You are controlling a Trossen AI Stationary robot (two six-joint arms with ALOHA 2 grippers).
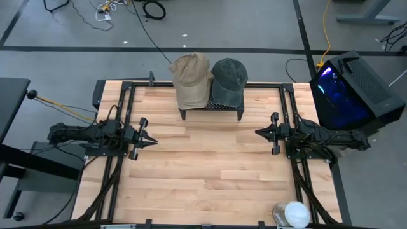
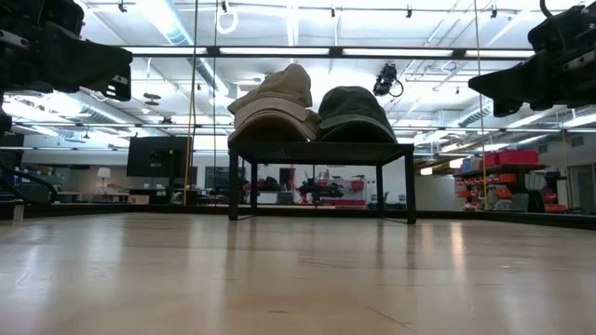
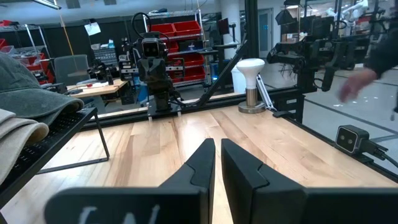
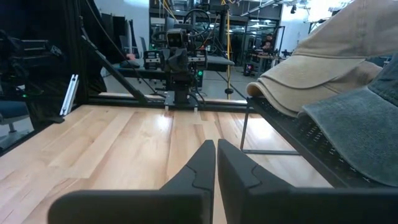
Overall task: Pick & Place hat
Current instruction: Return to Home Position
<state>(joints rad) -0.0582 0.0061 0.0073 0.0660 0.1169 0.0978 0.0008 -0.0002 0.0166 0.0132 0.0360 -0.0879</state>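
Both piles sit on the small black shelf (image 1: 213, 108) at the middle of the table's (image 1: 210, 165) far edge. The brown caps (image 1: 189, 79) are on its left half and the black cap (image 1: 229, 79) on its right half, the two piles touching side by side. How many dark caps lie under the top one I cannot tell. Nothing else on the table holds anything, and the boards in front of the shelf are bare.

The left gripper (image 1: 154, 141) hangs over the table near its left edge, fingers drawn in to a narrow slit with nothing between them. The right gripper (image 1: 257, 132) faces it from near the right edge, fingers just as narrow and just as empty. Both are well apart from the shelf.

To my eye the placing is done, so what risk remains is small. In the wrist views the brims jut out past the shelf's edge and the caps rest loose on one another. A knock to the shelf or the table frame could slide a top cap off.

A white domed thing (image 1: 296, 214) stands at the near right corner, close to the right arm's base, and a wide swing back there might clip it. In the left wrist view a person's blurred hand (image 3: 357, 82) shows beyond the table's right edge. If it reached in while the arms move, that could be a hazard.
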